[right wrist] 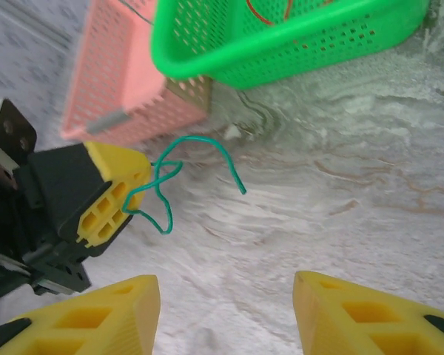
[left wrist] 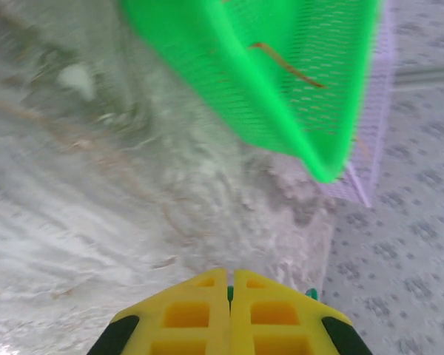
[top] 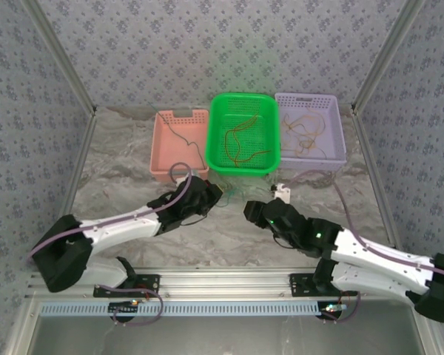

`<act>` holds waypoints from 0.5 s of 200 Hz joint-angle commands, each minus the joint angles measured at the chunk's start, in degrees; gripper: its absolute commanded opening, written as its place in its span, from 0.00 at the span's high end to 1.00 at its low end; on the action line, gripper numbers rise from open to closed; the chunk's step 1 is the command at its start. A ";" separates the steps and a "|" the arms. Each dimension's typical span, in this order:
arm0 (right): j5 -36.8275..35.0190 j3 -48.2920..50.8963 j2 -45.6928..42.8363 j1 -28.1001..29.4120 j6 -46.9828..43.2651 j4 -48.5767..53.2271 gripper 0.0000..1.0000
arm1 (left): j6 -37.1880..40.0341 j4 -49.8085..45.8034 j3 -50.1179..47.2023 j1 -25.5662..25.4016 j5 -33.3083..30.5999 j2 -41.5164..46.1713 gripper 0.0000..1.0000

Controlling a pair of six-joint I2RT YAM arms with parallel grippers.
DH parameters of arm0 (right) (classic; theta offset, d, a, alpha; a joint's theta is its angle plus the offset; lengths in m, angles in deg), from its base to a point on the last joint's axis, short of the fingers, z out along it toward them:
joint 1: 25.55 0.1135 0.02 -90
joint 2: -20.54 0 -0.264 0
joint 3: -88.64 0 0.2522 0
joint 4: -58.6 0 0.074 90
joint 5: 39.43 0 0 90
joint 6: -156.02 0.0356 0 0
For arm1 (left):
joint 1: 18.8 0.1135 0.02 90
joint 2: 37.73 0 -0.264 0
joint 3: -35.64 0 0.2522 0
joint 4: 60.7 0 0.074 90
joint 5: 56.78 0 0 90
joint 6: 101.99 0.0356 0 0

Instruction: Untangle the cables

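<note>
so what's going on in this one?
Cable untangling. The left gripper is shut on a green cable, in front of the baskets. The right gripper is open, facing it, holding nothing. More cables lie in the pink basket, green basket and purple basket.

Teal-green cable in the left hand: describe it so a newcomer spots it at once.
Start at the green basket, middle of three at the far side of the table. Just in front of it the left hand pinches a short, curly teal-green cable. Unlike the red-orange cables in that basket, it hangs over bare table.
</note>
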 commanded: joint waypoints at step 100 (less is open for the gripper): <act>6.34 5.11 -0.53 -4.25 39.76 -22.53 0.47 | 25.09 12.17 -1.95 -8.64 -3.98 5.57 1.00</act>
